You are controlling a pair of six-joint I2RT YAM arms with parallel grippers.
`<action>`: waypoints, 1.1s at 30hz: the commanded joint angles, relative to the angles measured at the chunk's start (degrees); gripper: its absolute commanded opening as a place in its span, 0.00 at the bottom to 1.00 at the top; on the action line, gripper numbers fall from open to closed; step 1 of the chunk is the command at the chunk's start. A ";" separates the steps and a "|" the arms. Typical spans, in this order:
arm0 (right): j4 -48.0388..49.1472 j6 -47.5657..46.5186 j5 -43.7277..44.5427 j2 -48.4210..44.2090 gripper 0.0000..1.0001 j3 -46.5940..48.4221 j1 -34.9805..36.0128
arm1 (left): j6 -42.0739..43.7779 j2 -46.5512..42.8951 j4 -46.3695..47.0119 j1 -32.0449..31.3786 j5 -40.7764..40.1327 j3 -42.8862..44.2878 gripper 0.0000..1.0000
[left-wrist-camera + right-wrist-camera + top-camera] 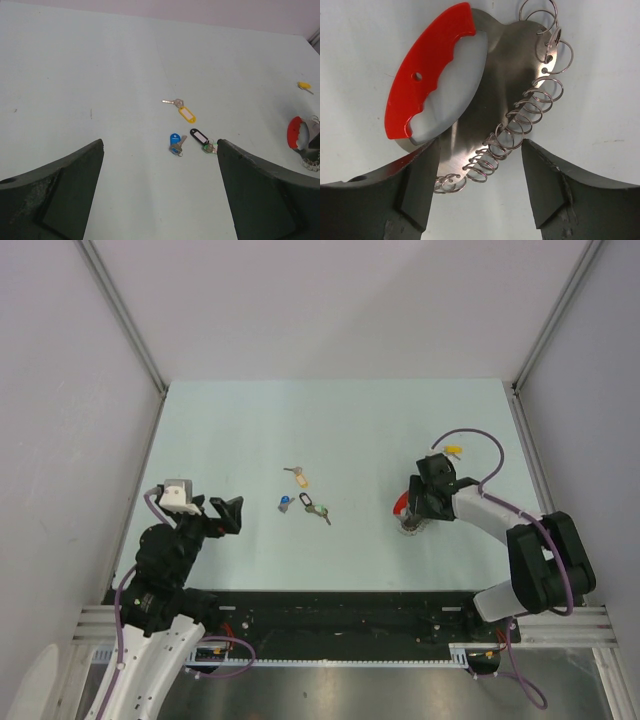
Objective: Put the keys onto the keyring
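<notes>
The keyring point(427, 75) has a red plastic arc on a silver plate with a row of wire coils point(520, 125). It lies on the table at the right point(400, 506). My right gripper point(480, 185) is open right over it, with one finger on each side of its lower end and the left finger at the plate's edge. Three tagged keys lie mid-table: blue point(174, 142), black point(198, 135) and green point(208, 147). A beige-yellow tagged key point(186, 113) lies just beyond them. A yellow key point(453, 450) lies behind the right arm. My left gripper point(228, 515) is open and empty, to the left of the keys.
The pale green table point(330, 420) is walled by white panels with metal posts at the back corners. A black rail point(330, 615) runs along the near edge between the arm bases.
</notes>
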 commanded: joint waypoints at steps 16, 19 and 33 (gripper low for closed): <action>-1.06 12.33 6.09 3.62 0.64 2.50 22.44 | 1.32 0.23 1.31 -0.32 2.52 -0.29 1.00; -1.40 14.89 6.61 3.00 0.65 3.73 28.76 | 1.32 0.58 1.31 -0.32 2.70 -0.38 1.00; -1.06 4.97 13.73 -5.72 0.64 5.58 42.05 | 1.68 2.87 1.31 -0.32 3.23 -0.29 1.00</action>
